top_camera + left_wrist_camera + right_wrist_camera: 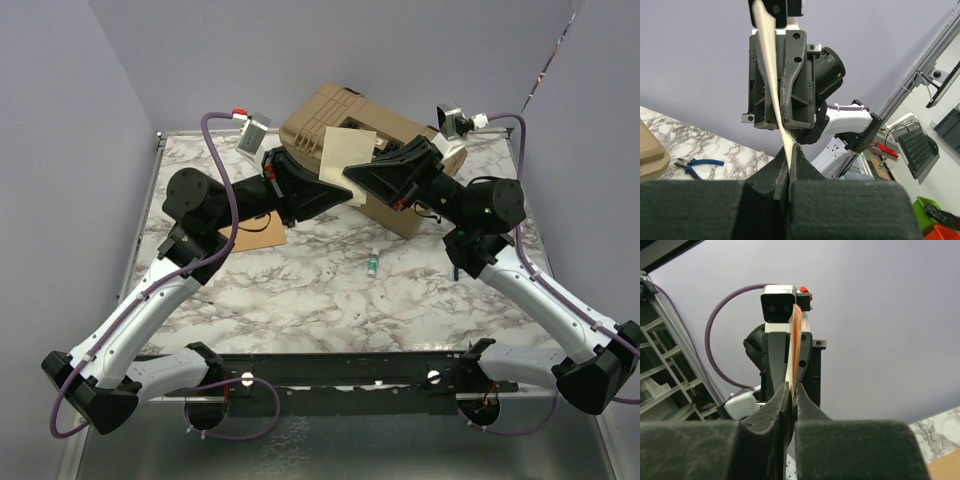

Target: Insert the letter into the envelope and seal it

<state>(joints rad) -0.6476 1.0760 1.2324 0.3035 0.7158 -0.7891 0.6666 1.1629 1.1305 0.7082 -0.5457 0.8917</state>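
**One letter in the air, held by two tools; one envelope flat on the table**

There is one letter (348, 150), one envelope (262, 234) and two tools. The letter is lifted above the back middle of the table (320, 290), standing almost upright in front of one brown case (340, 118). The left tool (789, 150) is clamped on the lower edge of the letter. In its wrist view the sheet shows edge-on as a thin pale line between the pressed fingers. The right tool (791, 387) comes from the opposite side, and its fingers are also closed on the thin sheet. The two tools hold the letter from opposite sides.

The envelope lies flat on the table, left of the centre, and the left arm hides part of it. It does not touch the letter.

The near half of the table has open marble surface. Only one small white and green tube (372, 262) lies there. One pair of blue-handled pliers (696, 164) lies at the right of the table, partly hidden by the right arm.
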